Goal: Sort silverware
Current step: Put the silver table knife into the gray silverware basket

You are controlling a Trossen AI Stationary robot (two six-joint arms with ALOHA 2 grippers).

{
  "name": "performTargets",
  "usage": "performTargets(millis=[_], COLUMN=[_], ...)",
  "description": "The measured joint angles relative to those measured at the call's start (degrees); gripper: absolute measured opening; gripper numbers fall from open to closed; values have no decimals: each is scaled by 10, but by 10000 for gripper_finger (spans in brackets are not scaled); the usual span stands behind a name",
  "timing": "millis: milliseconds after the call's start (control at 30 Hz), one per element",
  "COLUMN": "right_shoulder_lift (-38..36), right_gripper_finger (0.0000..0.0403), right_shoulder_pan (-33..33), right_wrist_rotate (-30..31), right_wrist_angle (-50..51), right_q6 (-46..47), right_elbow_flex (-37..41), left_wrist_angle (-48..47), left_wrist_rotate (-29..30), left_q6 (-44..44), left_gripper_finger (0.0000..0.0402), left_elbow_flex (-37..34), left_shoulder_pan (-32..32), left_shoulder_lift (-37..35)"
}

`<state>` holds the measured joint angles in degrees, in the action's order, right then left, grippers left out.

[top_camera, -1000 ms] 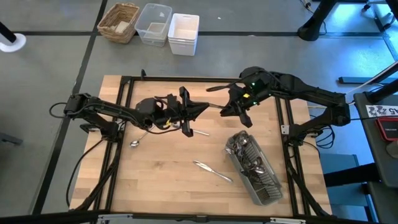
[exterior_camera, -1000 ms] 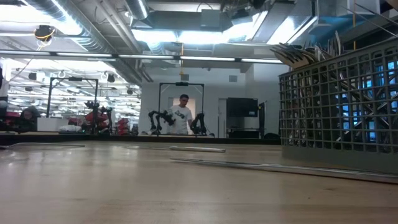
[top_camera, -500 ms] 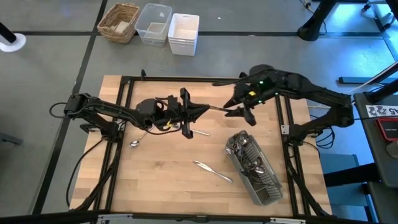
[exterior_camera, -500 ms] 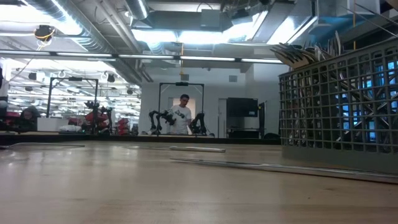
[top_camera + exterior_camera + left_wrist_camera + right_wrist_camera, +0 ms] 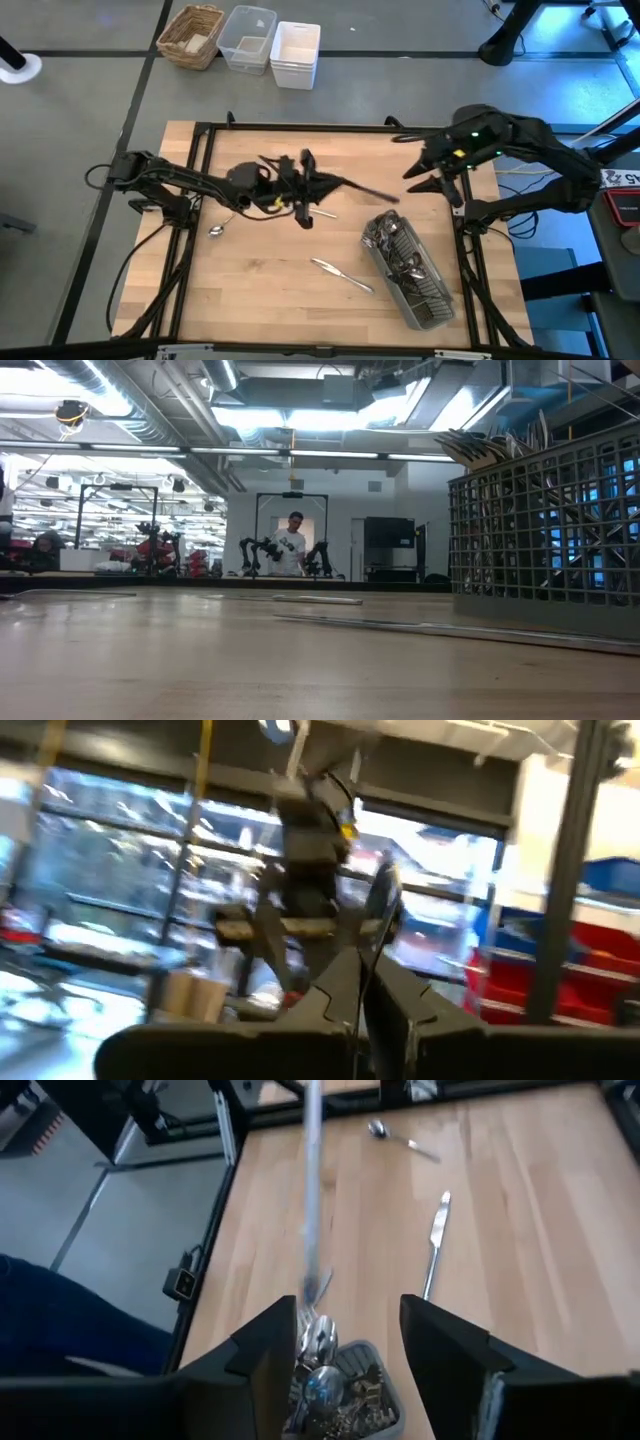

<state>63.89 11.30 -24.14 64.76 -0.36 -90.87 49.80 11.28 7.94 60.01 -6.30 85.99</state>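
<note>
Left gripper (image 5: pixel 335 183), jaws shut on slim silver utensil (image 5: pixel 372 191), hovered beside grey slatted caddy (image 5: pixel 415 275); right gripper (image 5: pixel 425 172) gaped empty. Lower handle-first into matching compartment.

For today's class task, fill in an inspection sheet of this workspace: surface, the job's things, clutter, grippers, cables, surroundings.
Surface: wooden table top, bare over most of its area.
Job's things: a knife and a spoon lie loose on the wood; one long utensil sticks out from the left gripper; more silverware fills the grey caddy.
Clutter: nothing seen on the table.
Grippers: left gripper shut on the long utensil, mid-table; right gripper open, empty, near the table's right edge.
Cables: yellow and black wiring at the left wrist.
Surroundings: wicker basket and two plastic bins on the floor beyond the table; a person far off in the low view.
</note>
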Motion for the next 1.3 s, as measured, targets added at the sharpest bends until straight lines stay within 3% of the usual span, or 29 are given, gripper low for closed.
performTargets(millis=[200, 400, 567, 1000, 1300], right_shoulder_lift=[-45, -76, -92, -94, -94], right_gripper_finger=[182, 182, 182, 182, 182], right_shoulder_pan=[0, 0, 0, -1, -1], right_wrist_rotate=[16, 26, 22, 21, 21], right_wrist_angle=[-7, -6, 3, 45, 59], right_q6=[-1, 0, 1, 0, -1], right_elbow_flex=[0, 0, 0, 0, 0], left_wrist_angle=[-70, -265, -360, -373, -373], left_wrist_rotate=[-72, -91, -90, -48, -45], left_q6=[24, 29, 51, 84, 80], left_gripper_finger=[0, 0, 0, 4, 52], left_elbow_flex=[136, 316, 417, 449, 450], left_shoulder_pan=[-30, -54, -70, -85, -85], left_shoulder_lift=[114, 231, 300, 387, 386])
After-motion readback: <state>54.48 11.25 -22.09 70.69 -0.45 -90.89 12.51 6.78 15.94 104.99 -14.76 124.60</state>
